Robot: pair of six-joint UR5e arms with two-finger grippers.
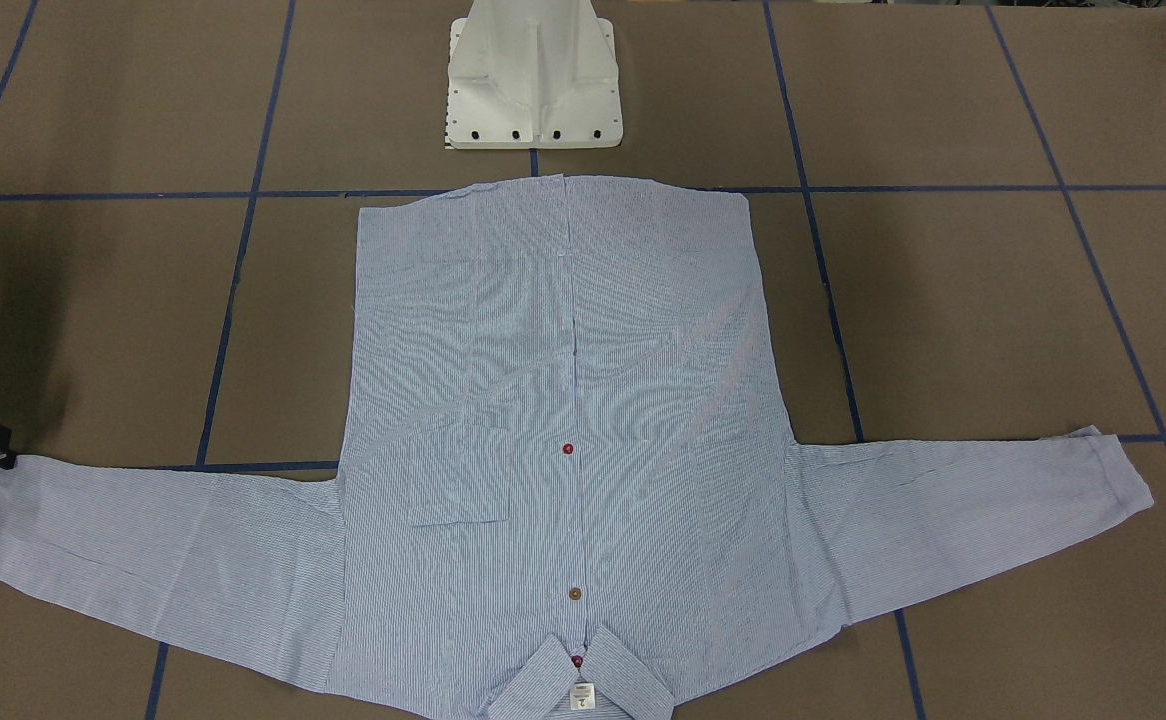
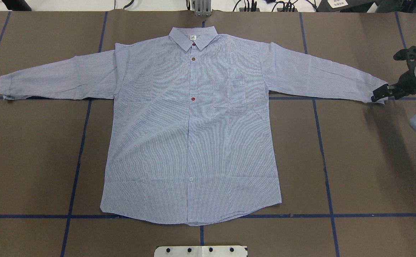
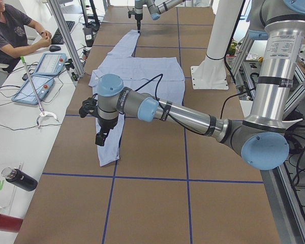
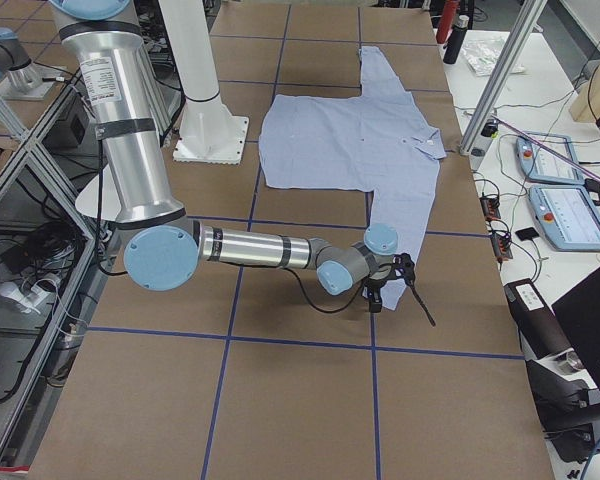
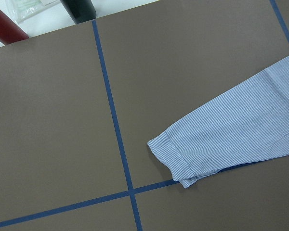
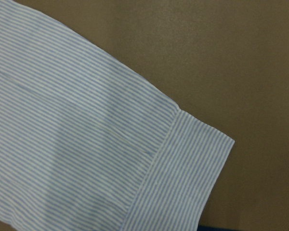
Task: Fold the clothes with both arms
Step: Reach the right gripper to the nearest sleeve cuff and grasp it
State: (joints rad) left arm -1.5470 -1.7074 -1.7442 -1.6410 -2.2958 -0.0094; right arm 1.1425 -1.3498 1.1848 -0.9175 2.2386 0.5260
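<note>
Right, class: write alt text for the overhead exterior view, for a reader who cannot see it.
A light blue striped shirt lies flat, front up, on a brown table with blue tape lines, sleeves spread wide, collar at the far edge. The right arm's tool is at the cuff of the sleeve on the picture's right.

Blue-white striped shirt (image 2: 158, 125), brown table (image 2: 372, 171), blue tape lines (image 2: 322, 157)

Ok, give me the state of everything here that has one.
shirt: spread flat, front up, buttoned, unfolded.
sleeves: both stretched out sideways.
collar: turned down, closed.
right end effector: at its side's cuff; open or shut unclear.
left end effector: above the other sleeve's end; open or shut unclear.
</note>
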